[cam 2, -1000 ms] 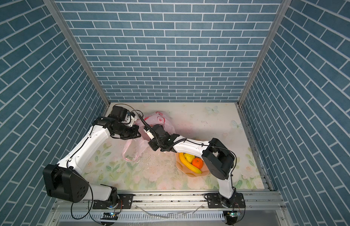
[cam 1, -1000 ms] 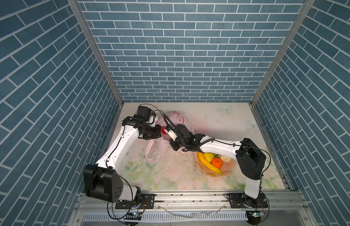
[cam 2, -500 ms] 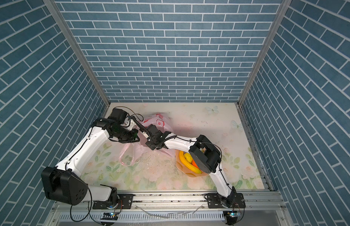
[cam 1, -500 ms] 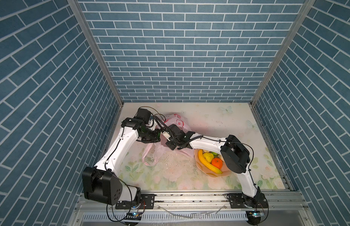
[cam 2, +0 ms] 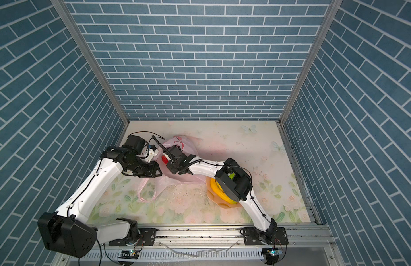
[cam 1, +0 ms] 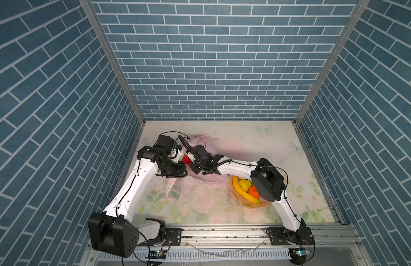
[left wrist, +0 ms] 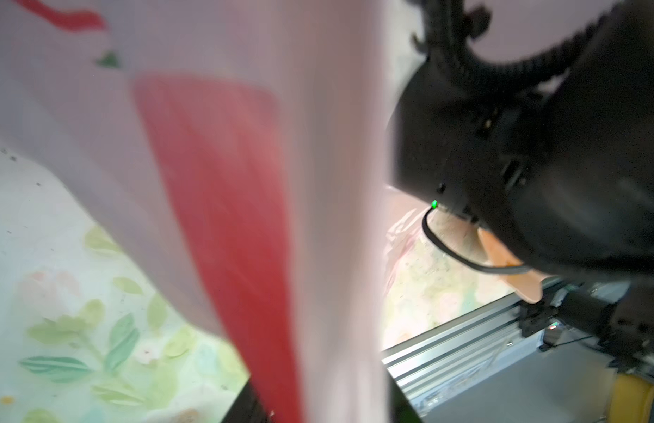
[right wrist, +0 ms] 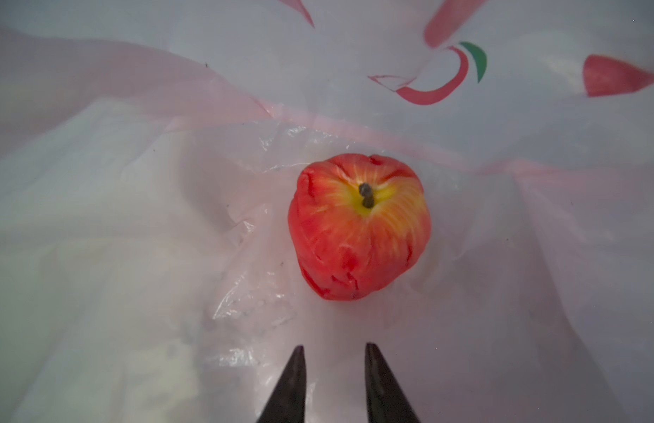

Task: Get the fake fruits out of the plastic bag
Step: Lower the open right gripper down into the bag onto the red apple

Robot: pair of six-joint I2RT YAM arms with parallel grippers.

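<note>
Red apple [right wrist: 358, 230]: reckon light, squashy; pinch across sides.
Right gripper [right wrist: 336, 384]: narrowly parted, empty.
Left gripper [cam 1: 180, 156]: apparently behind plastic bag [left wrist: 80, 128]; grip, cannot tell.

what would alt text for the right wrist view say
A red-and-yellow toy apple with a dark stem lies, stem toward the camera, on the crinkly translucent pink plastic bag, which fills the view. Nearer the camera, the right gripper has its two dark jaws parted, short of the apple.
</note>
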